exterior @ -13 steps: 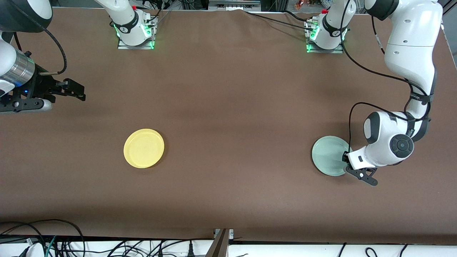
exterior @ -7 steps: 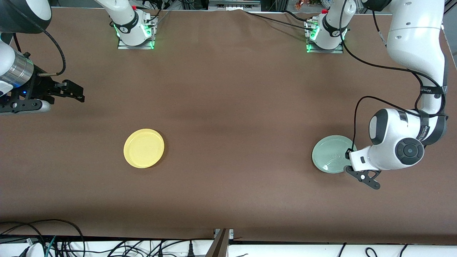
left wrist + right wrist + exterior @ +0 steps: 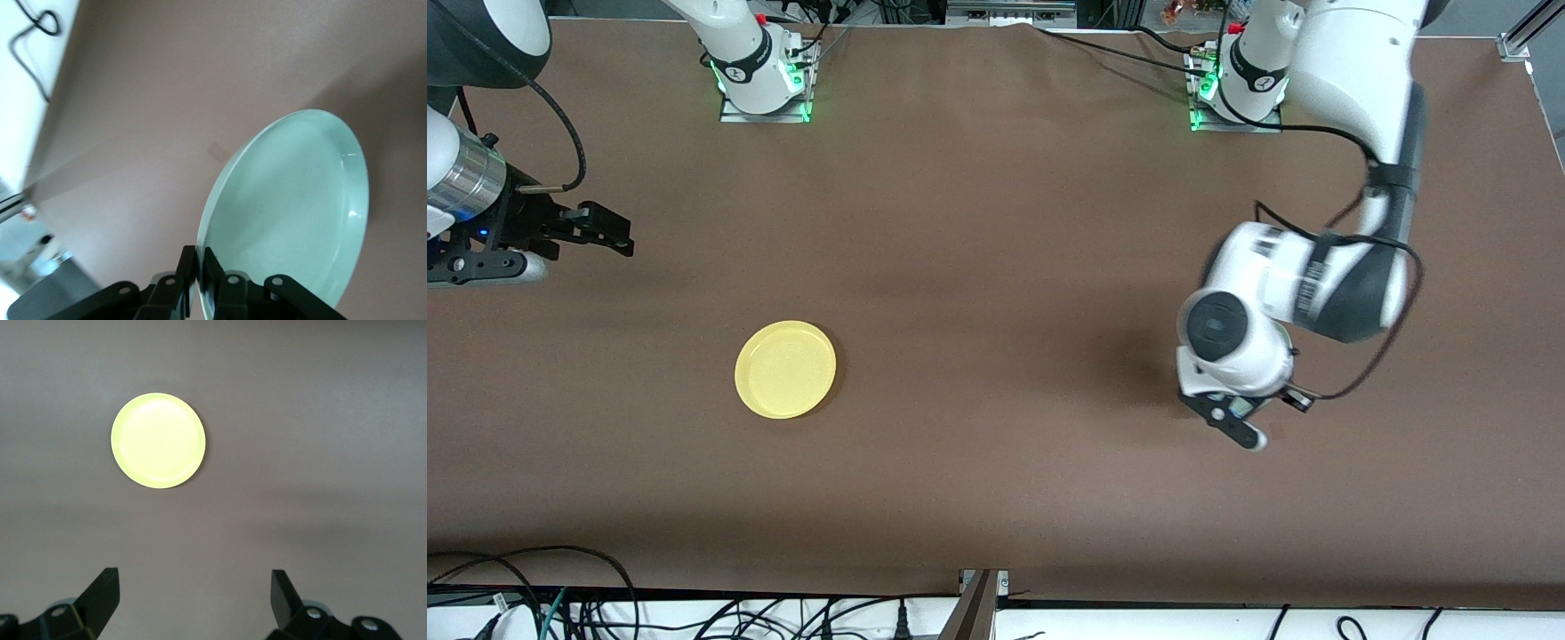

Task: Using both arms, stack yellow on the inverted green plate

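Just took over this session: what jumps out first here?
The left gripper is shut on the green plate's rim, holding it tilted on edge above the table's left-arm end. The yellow plate lies flat toward the right arm's end, where the right gripper waits open.

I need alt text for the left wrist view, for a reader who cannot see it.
The left gripper is shut on the rim of a small round pale mint-green plate, holding it tilted on edge above the brown table. The plate's hollow side with its raised rim faces the camera.
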Controlling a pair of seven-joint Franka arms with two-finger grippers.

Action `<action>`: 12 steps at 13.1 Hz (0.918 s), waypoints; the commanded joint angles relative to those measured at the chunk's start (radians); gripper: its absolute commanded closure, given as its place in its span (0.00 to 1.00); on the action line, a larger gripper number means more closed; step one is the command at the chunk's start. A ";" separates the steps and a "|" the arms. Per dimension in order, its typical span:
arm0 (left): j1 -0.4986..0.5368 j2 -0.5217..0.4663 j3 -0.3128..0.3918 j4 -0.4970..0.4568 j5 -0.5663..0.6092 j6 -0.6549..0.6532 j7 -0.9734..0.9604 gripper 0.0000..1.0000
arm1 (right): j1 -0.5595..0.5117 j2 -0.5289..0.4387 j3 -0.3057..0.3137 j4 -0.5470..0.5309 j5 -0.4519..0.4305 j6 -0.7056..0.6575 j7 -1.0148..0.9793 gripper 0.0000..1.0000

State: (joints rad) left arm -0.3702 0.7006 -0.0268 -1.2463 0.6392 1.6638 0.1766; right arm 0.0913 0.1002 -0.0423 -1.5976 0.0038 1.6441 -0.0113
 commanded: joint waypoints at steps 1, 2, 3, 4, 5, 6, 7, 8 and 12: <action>-0.135 0.016 0.019 0.024 0.187 -0.097 -0.089 1.00 | -0.004 0.025 0.005 0.002 -0.014 -0.006 -0.006 0.00; -0.185 0.020 0.021 0.021 0.267 -0.122 -0.092 1.00 | -0.008 0.053 0.004 0.004 -0.005 -0.001 -0.010 0.00; -0.229 0.039 0.021 0.018 0.345 -0.149 -0.094 1.00 | -0.013 0.079 0.004 0.002 0.001 0.006 -0.015 0.00; -0.268 0.057 0.021 0.018 0.406 -0.183 -0.120 1.00 | -0.013 0.116 0.004 0.001 0.022 0.016 -0.019 0.00; -0.298 0.075 0.021 0.018 0.445 -0.211 -0.173 1.00 | -0.015 0.151 0.002 0.001 0.048 0.045 -0.019 0.00; -0.337 0.100 0.021 0.015 0.473 -0.243 -0.224 1.00 | -0.016 0.183 0.002 0.001 0.056 0.078 -0.019 0.00; -0.369 0.129 0.021 0.014 0.500 -0.278 -0.279 1.00 | -0.018 0.220 0.002 -0.001 0.058 0.117 -0.021 0.00; -0.404 0.158 0.021 0.016 0.525 -0.312 -0.342 1.00 | -0.018 0.263 0.004 -0.002 0.058 0.159 -0.021 0.00; -0.530 0.243 0.019 0.024 0.527 -0.381 -0.526 1.00 | -0.007 0.428 0.013 -0.001 0.058 0.366 -0.025 0.00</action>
State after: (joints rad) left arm -0.8498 0.9083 -0.0235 -1.2518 1.1376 1.3205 -0.2963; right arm 0.0848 0.4583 -0.0373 -1.6157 0.0432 1.9387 -0.0166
